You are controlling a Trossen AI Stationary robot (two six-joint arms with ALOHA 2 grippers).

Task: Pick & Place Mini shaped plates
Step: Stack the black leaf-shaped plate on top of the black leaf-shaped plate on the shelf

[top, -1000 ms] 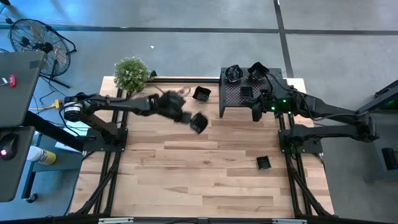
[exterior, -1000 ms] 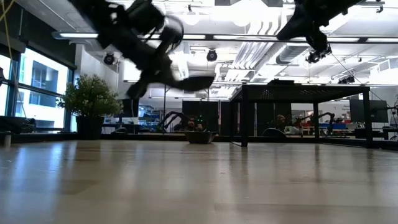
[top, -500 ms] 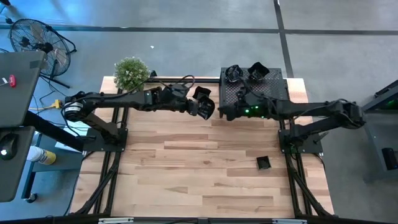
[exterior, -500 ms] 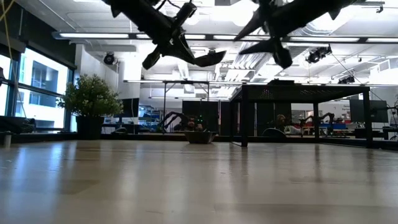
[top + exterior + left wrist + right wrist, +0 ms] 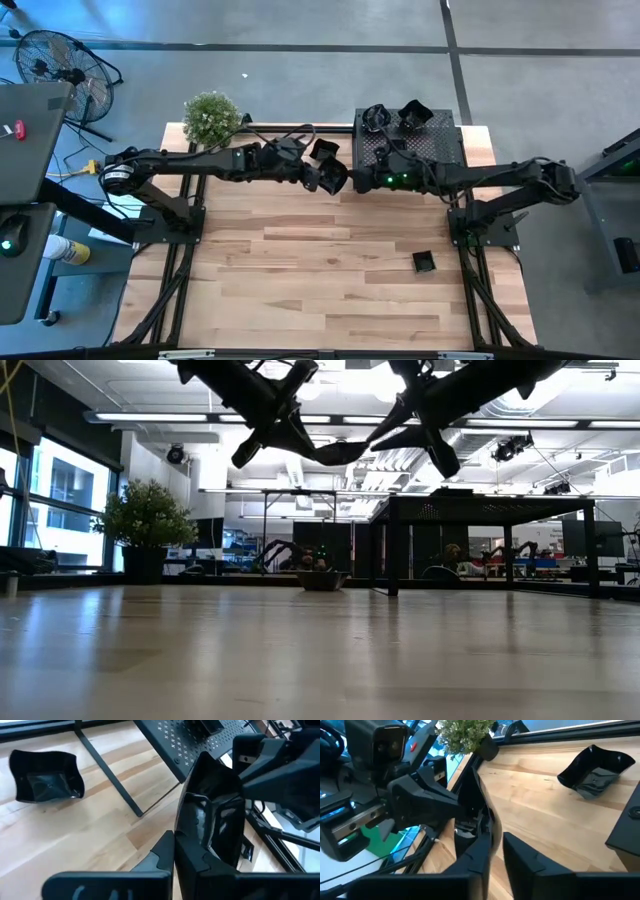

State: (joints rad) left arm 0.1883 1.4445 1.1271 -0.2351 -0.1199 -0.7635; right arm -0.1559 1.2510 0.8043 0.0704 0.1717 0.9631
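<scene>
Glossy black plates (image 5: pixel 324 151), perforated black stand (image 5: pixel 430 148), pale wood table (image 5: pixel 300 260).

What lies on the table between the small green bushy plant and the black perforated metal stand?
In the high view, one glossy black wavy-edged mini plate rests on the wooden table between the plant and the stand.

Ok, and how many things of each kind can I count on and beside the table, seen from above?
plates: 5 in clear sight, 1 in the left tool, 2 on the table, 2 on the stand
plant: 1
stand: 1
fan: 1
Total: 8
</scene>
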